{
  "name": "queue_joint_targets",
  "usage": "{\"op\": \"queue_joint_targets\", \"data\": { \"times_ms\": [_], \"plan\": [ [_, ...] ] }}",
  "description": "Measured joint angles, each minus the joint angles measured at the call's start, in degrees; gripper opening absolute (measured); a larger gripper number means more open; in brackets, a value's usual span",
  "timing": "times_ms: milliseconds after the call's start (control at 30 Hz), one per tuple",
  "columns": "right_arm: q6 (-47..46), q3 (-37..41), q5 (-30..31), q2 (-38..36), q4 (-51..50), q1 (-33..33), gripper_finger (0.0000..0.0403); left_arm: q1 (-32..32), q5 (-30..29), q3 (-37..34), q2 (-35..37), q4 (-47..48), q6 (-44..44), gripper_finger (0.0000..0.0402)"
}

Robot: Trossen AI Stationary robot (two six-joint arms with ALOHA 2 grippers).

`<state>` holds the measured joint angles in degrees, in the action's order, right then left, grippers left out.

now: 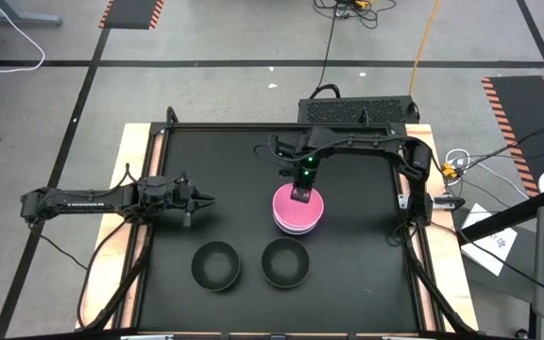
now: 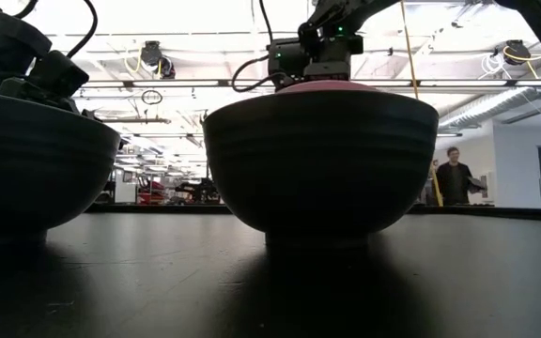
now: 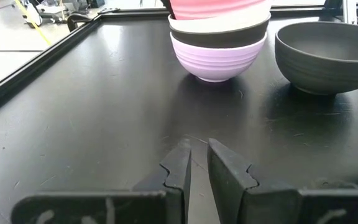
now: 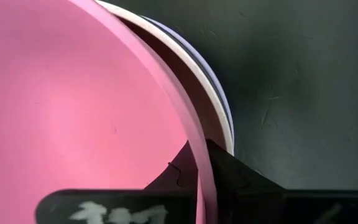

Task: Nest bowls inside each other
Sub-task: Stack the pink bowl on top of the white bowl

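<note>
Pink round plastic bowl (image 4: 73, 106) rim sits between right pincer (image 4: 199, 180) fingers, gripped, atop stack (image 3: 219, 37) of white, black, lavender bowls mid-worktop (image 1: 225, 161). Two black plastic bowls (image 1: 215, 265) nearer front edge, un-nested. Left pincer (image 3: 199, 165) waits, nearly closed, empty. Judged two-thirds done.

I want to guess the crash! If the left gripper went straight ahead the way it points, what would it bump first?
Probably the lavender bowl under the stack; the left gripper points at it across bare table.

Grey floor (image 1: 215, 85) with black tape lines, hazard-striped mats (image 1: 130, 13); bright ceiling lights (image 2: 195, 19); a person (image 2: 455, 176) stands, possibly by a desk.
</note>
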<state>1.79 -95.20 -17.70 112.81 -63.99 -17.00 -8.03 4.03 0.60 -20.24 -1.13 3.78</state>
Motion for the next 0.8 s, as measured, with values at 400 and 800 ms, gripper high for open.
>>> {"op": "queue_joint_targets", "data": {
  "times_ms": [400,800],
  "plan": [
    [-1.30,0.00,2.91,-0.07,-0.48,0.27,0.0004,-0.01,-0.01,0.00,0.00,0.02,-0.04,0.0056],
    [-4.71,0.00,6.87,-0.15,-0.96,1.01,0.0004,0.00,-0.01,0.00,0.01,0.04,-0.20,0.0056]
  ]
}}
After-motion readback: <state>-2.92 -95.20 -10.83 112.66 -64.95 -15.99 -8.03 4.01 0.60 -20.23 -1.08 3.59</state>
